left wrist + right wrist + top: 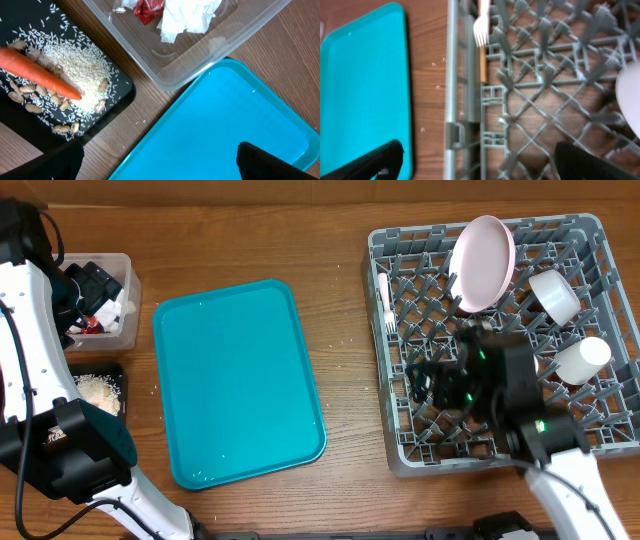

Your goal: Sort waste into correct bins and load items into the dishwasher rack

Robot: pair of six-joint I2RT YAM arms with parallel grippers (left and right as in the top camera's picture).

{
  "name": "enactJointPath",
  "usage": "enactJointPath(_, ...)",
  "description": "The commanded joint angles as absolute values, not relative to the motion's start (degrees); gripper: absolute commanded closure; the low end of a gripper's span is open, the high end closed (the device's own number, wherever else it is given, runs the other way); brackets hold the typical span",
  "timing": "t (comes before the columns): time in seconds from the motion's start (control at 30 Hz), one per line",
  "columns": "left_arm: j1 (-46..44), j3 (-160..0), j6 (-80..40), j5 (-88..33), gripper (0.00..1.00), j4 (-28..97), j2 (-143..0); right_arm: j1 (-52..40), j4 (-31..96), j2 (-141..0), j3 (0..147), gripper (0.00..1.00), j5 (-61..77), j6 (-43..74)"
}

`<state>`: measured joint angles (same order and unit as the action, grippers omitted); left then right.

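My left pincer (162,167) is spread wide and holds nothing. It hangs to the left of the teal tray (225,125), which I find bare. Just beyond it lies the black tray (35,120), carrying the carrot (40,72) across a heap of rice (75,70), with nuts (30,95) along its near side. Next to that stands the clear tub (165,80), with the red wrapper (147,9) and the napkins (185,17) inside. A few stray grains lie on the table (290,45) between the trays. My right pincer (482,162) is likewise spread and empty, and it hovers over the near left part of the rack (465,100). The fork (481,25) lies inside the rack, along its left wall. A white curved rim (631,95) shows at the right edge of that view; I cannot tell which dish it is. Seen from overhead, the far half of the rack holds the plate (482,262), propped on edge, the bowl (553,295) and the cup (583,358). I judge the waste fully sorted and the loading done or nearly done. One bowl is unaccounted for and may sit under my right arm. What is left, as I judge it, is confirming that bowl and drawing both arms clear.
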<state>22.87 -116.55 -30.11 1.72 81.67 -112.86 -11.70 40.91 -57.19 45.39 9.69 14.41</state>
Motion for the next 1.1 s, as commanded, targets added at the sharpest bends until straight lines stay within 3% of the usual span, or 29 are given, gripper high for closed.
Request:
enactJointPath(0.0,22.9,-117.4,-31.1,1.5,0.0,81.8,-111.6,-7.4,34.3,-49.6,35.5,0.0,13.7,13.0)
enactJointPath(0.27,22.9,-117.4,-31.1,1.5,0.0,81.8,-111.6,-0.5,12.8,-28.8,14.7,0.0,22.7,5.3)
enactJointPath(0.63,22.9,-117.4,-31.1,1.5,0.0,81.8,-111.6,-0.5,9.2,-10.7,9.6,0.0,15.0,4.3)
enactJointPath(1.07,22.9,-117.4,-31.1,1.5,0.0,81.8,-111.6,-0.5,6.6,-1.7,7.3,0.0,8.5,4.4)
